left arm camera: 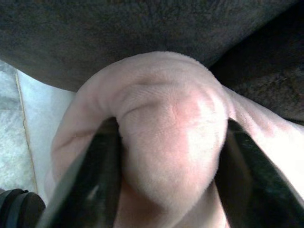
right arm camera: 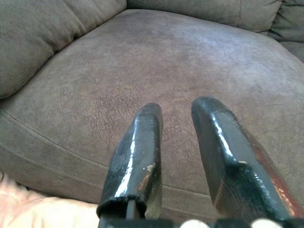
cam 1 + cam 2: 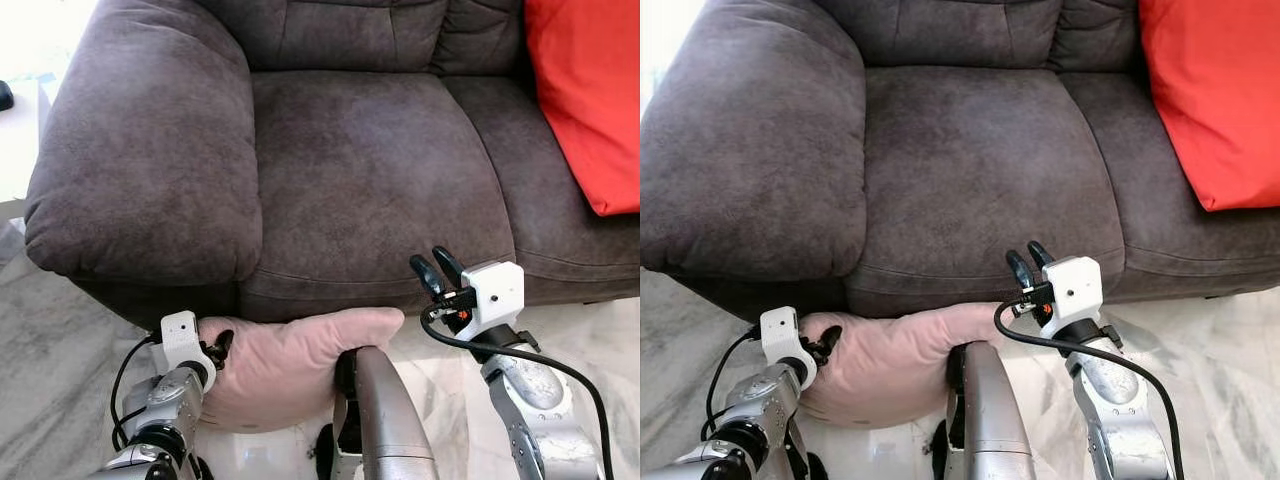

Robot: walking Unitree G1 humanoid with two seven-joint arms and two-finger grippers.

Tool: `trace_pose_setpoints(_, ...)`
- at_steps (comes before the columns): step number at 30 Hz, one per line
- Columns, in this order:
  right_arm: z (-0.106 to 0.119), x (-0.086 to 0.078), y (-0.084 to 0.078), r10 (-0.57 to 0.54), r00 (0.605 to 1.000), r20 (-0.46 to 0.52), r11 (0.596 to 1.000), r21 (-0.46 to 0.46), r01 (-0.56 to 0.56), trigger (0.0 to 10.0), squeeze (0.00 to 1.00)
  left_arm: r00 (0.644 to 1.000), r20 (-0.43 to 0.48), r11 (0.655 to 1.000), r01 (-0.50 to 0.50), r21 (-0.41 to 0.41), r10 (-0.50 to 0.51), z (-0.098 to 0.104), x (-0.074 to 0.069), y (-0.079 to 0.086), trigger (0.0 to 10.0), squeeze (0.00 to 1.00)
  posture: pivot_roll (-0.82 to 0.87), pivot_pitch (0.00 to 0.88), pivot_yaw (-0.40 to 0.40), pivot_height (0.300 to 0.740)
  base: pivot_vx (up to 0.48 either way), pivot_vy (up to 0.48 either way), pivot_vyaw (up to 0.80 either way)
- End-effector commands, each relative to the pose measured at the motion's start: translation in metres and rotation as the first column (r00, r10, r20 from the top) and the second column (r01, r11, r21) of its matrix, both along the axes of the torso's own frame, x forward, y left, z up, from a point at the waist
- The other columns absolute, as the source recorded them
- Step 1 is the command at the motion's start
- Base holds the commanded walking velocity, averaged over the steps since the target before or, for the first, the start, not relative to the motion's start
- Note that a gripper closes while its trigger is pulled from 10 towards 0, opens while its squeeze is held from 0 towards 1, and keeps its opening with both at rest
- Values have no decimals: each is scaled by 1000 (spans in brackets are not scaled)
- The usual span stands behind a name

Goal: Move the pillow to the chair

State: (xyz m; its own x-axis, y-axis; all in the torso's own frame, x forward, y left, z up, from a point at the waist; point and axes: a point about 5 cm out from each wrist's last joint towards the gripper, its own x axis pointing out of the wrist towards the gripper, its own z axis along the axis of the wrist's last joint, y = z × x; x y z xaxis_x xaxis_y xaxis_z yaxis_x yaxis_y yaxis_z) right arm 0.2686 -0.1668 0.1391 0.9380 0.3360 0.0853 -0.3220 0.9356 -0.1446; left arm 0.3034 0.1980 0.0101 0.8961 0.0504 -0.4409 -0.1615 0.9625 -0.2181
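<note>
Holding the soft pale-pink plush pillow (image 3: 290,365) at my six o'clock, I have the left gripper (image 1: 166,156) clamped on a bunched fold of it, one black finger on each side. It hangs low against the front edge of the dark grey suede sofa (image 3: 350,160). My right gripper (image 3: 436,268), at about four o'clock, holds nothing, its fingers a narrow gap apart over the seat cushion. A red cushion (image 3: 590,90) sits at two o'clock.

A red cushion (image 3: 590,90) leans at the seat's right end, above what looks like pale marble floor (image 3: 60,330).
</note>
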Motion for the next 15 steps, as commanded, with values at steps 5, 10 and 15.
trace_pose_setpoints(5, -1, 0, -2, -7, 1000, -9, 1000, 4, 7, 10000, 0, 999, -46, 1000, 9, 7, -8, -10, -8, -1, 0, 0, -144, 242, -192, 499, 0, 0, 0)
trace_pose_setpoints(10, -1, 1, -1, -13, 1000, -4, 1000, 9, 13, 10000, 0, 999, -33, 999, 37, 33, -36, -7, -6, -1, 0, 0, -139, 235, -183, 499, 0, 0, 0)
trace_pose_setpoints(15, -1, 2, 1, -14, 1000, -3, 1000, 14, 14, 10000, 0, 999, -31, 999, 38, 33, -37, -7, -6, 1, 0, 0, -136, 234, -178, 499, 0, 0, 0)
